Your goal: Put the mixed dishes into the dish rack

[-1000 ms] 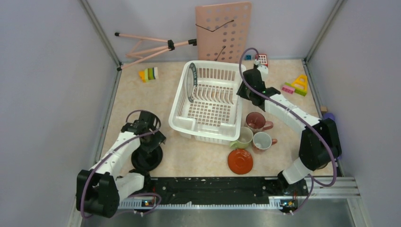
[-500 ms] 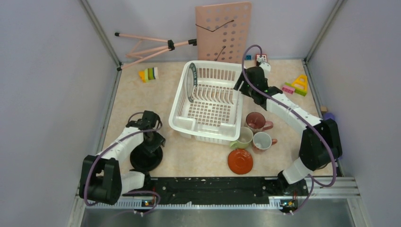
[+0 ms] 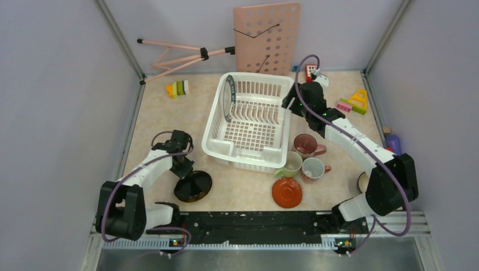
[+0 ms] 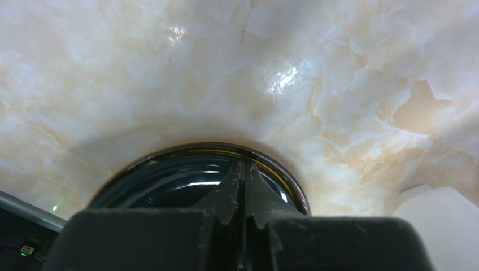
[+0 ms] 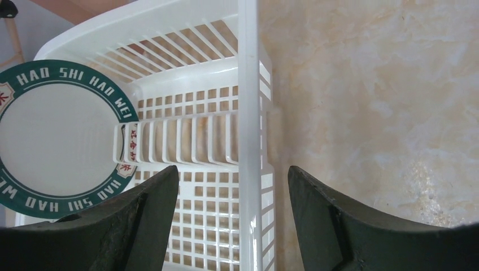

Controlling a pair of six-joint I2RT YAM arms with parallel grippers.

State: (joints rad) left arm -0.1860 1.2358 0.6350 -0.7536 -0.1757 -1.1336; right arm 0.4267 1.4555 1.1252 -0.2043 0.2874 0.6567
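Left wrist view: my left gripper (image 4: 244,169) has its fingers pressed together over the black plate (image 4: 169,178) (tips just inside its far rim), which lies near the front edge of the table (image 4: 316,68), with bare marbled surface beyond. My right gripper (image 5: 233,172) stands apart, straddling the right wall of the dish rack (image 5: 248,84), bare tabletop to its right; the green-rimmed plate (image 5: 56,135) stands upright inside.

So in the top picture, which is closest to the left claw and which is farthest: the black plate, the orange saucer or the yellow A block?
From the left claw:
1. black plate, right at the claw, near left.
2. orange saucer, near edge, right of the middle.
3. yellow A block, far right corner.
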